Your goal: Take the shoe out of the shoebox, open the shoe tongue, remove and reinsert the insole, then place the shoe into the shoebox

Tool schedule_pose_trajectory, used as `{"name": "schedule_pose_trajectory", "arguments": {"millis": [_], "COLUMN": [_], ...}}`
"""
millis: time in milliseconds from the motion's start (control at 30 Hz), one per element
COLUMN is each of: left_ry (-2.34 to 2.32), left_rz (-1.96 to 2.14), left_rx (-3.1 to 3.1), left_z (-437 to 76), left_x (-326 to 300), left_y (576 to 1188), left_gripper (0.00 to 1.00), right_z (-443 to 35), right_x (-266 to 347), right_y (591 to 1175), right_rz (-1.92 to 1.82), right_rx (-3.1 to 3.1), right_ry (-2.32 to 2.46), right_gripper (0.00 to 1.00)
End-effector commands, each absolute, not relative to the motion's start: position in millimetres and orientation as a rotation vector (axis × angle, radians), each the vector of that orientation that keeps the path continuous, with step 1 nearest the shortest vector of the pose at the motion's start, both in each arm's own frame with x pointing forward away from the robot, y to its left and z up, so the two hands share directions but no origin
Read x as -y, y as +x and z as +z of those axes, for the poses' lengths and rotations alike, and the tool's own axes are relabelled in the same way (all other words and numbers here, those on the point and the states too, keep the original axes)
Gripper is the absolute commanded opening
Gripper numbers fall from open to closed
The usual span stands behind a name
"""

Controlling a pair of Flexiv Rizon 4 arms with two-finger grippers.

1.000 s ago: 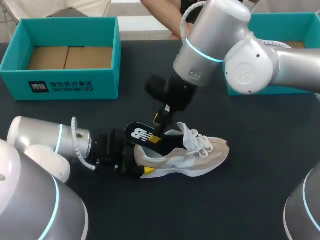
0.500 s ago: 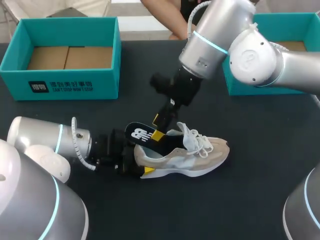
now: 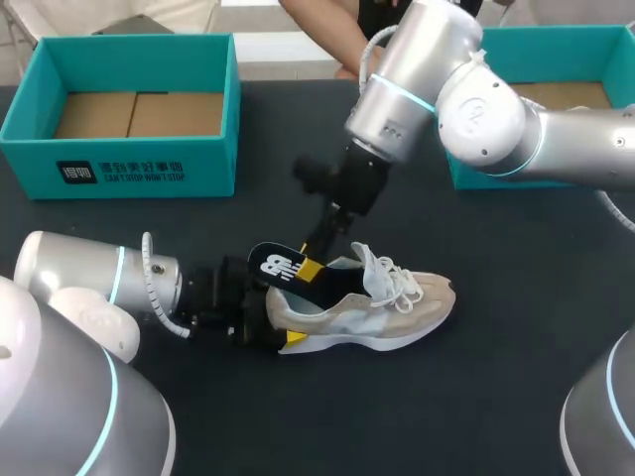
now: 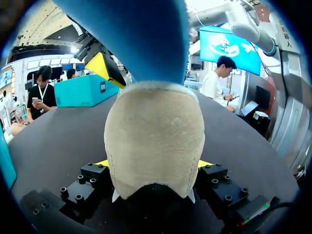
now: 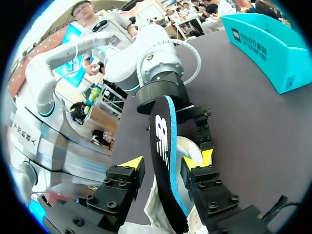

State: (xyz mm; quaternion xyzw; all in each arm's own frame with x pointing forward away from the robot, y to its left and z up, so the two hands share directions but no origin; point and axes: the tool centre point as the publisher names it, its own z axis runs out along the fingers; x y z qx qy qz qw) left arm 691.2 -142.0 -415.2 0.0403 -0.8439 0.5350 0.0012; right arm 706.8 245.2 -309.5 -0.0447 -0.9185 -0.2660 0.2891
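Black tabletop (image 3: 496, 387) carries a beige and white lace-up sneaker (image 3: 382, 302), which stands on its sole outside both boxes. Its toe points to the robot's right and its heel faces the left arm, with the white laces lying loose over the tongue.

A black foam insole with a white mark and a blue underside (image 3: 281, 270) juts up at a slant from the shoe's opening. Its heel end is raised above the collar, and its front end goes down inside the shoe.

The left gripper (image 4: 153, 165) lies low over the table behind the shoe, clenched on the suede heel. In the left wrist view, one yellow tip presses each side of the heel.

The right gripper (image 5: 165, 163) comes down steeply from above to the raised part of the insole. In the right wrist view the insole runs up between the two yellow tips, close to both. I cannot tell whether it is actually grasped or only passing between them.

A teal cardboard shoebox with an open top and a brown floor (image 3: 149, 171) stands at the far left of the table, well apart from the shoe. A second teal box (image 3: 585, 38) stands at the far right, partly behind the right arm.
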Motion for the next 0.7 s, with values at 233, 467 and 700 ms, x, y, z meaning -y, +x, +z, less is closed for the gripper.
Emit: {"name": "schedule_pose_trajectory", "arguments": {"millis": [233,467,700], "left_ry": [0.129,0.129,0.129], "left_rz": [1.677,1.677,1.677], "left_rx": [2.651,2.651,2.651], "left_z": [-421,-421,-421], "left_x": [140,140,140], "left_y": [689,689,689], "left_gripper": [0.0,0.0,0.0], "right_z": [-323,-310,-273], "right_x": [-255,-261,-277], "right_y": [705,705,716], "right_rz": [-0.703,-0.743,-0.942], "right_rx": [2.397,2.359,2.336], "right_ry": [-0.085,-0.032,-0.05], "right_gripper": [0.0,0.0,0.0]}}
